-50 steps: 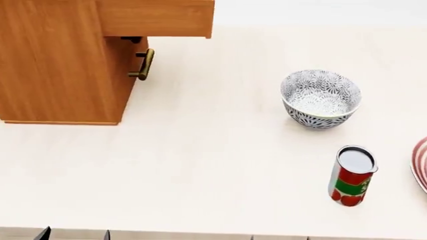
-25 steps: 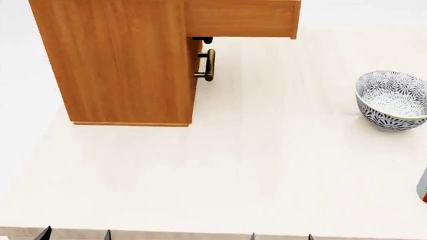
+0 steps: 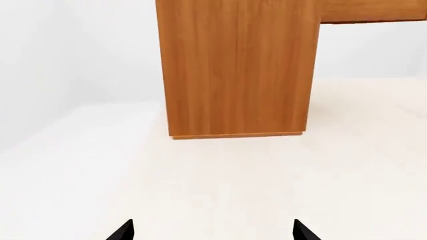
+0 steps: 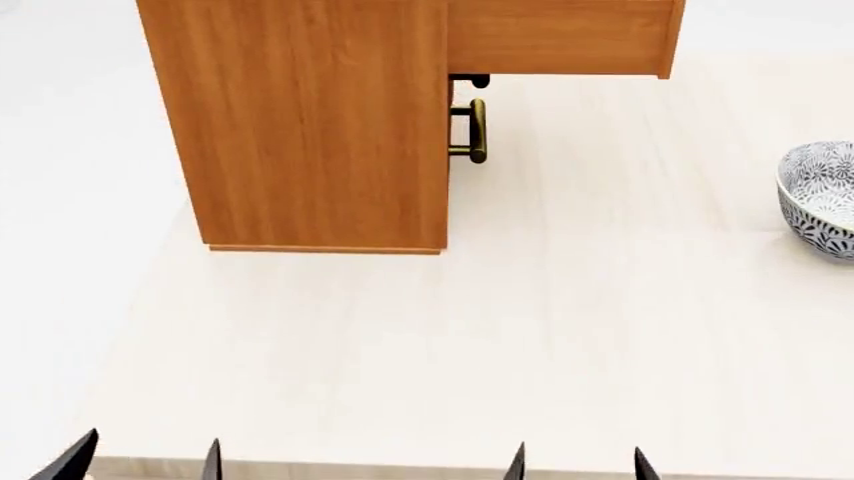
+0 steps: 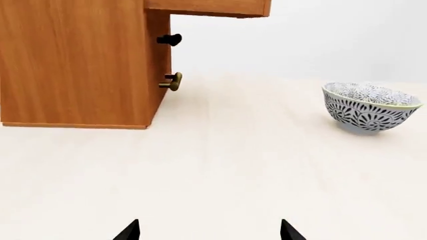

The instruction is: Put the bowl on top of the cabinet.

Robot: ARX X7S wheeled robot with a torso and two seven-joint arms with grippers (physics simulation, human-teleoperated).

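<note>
The white bowl [image 4: 821, 198] with a grey floral pattern sits on the pale table at the right edge of the head view, cut off by the frame. The right wrist view shows the whole bowl [image 5: 369, 107], upright and empty. The orange-brown cabinet [image 4: 314, 120] stands at the back left with its top drawer [image 4: 561, 38] pulled out and a brass handle [image 4: 475, 131] below it. From the left wrist view the cabinet [image 3: 237, 67] appears side-on. My left gripper [image 4: 144, 462] and right gripper [image 4: 579, 466] hover open at the table's near edge, far from the bowl, nothing between their fingertips.
The open drawer [image 5: 208, 7] overhangs the table to the right of the cabinet body. A dark knob [image 5: 170, 39] and the brass handle [image 5: 171, 82] stick out under it. The table's left edge [image 4: 127, 300] runs just left of the cabinet.
The head view has swung left: cabinet and bowl have slid to the right in the frame, and the can and plate have left it. Both grippers' fingertips now show at the bottom.
</note>
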